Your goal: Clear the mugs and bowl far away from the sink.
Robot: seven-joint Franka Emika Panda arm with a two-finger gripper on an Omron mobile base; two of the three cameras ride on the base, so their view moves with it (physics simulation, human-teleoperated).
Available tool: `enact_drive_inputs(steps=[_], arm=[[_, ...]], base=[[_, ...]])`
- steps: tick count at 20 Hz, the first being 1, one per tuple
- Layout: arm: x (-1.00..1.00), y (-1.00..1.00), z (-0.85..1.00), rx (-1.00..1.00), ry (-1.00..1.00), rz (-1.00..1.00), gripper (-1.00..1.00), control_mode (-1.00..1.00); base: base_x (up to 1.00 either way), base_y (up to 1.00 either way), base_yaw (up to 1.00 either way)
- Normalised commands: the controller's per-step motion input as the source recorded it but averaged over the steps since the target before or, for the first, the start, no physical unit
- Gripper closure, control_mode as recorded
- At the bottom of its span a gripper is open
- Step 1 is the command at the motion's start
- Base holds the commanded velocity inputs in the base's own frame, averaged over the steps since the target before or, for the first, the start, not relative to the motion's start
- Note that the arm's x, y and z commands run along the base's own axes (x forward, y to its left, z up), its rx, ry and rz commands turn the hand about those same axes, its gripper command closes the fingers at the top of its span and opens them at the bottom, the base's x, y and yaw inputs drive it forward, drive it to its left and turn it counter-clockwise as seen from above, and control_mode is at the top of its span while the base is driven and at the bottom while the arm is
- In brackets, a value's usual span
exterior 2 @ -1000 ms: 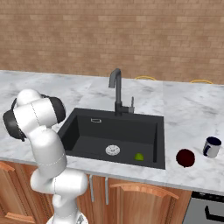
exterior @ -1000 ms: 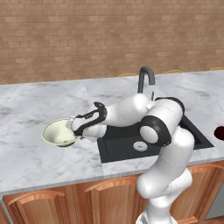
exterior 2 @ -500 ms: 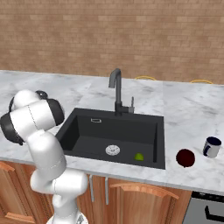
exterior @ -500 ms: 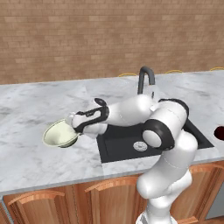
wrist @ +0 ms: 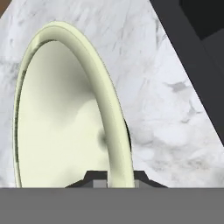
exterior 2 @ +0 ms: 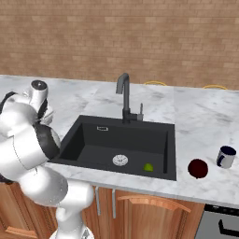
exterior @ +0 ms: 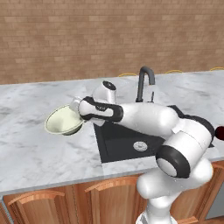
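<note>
The pale cream bowl [exterior: 64, 120] hangs tilted just above the marble counter, left of the black sink [exterior: 117, 141]. My gripper [exterior: 78, 114] is shut on its right rim. The hand view shows the bowl [wrist: 61, 118] on edge, its rim pinched between my gripper [wrist: 114, 178] tips. In the right base view the sink [exterior 2: 93, 148] is in the middle. To its right, near the front edge, stand a small round maroon thing [exterior 2: 198, 168] and a dark blue and white mug [exterior 2: 226, 157].
A tall black faucet [exterior 2: 124, 96] rises behind the basin. A small green thing [exterior 2: 148, 167] lies on the sink floor beside the silver drain [exterior 2: 120, 160]. A brick wall runs along the back of the counter [exterior: 30, 153]. Wooden cabinet fronts lie below.
My jaws have shut on the bowl's rim. The bowl has come up off the counter a little and tipped.
</note>
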Motion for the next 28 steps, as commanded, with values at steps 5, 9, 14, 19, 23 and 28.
enact_drive_inputs(steps=[5,9,14,19,23,28], arm=[[-0.54,-0.3,0.79,0.06,-0.16,0.0,1.0,-1.0],[-0.61,-0.13,0.66,0.08,-0.34,0.0,1.0,-1.0],[-0.58,-0.43,0.94,0.11,-0.09,0.0,1.0,-1.0],[-0.64,-0.62,1.0,0.05,0.05,-0.01,1.0,-1.0],[-0.61,-0.58,0.96,0.0,0.17,-0.01,1.0,-1.0],[-0.6,-0.65,0.49,0.08,0.05,0.0,1.0,-1.0]], base=[[0.0,0.0,0.0],[0.0,0.0,0.0],[0.0,0.0,0.0],[0.0,0.0,0.0],[0.0,0.0,0.0],[0.0,0.0,0.0]])
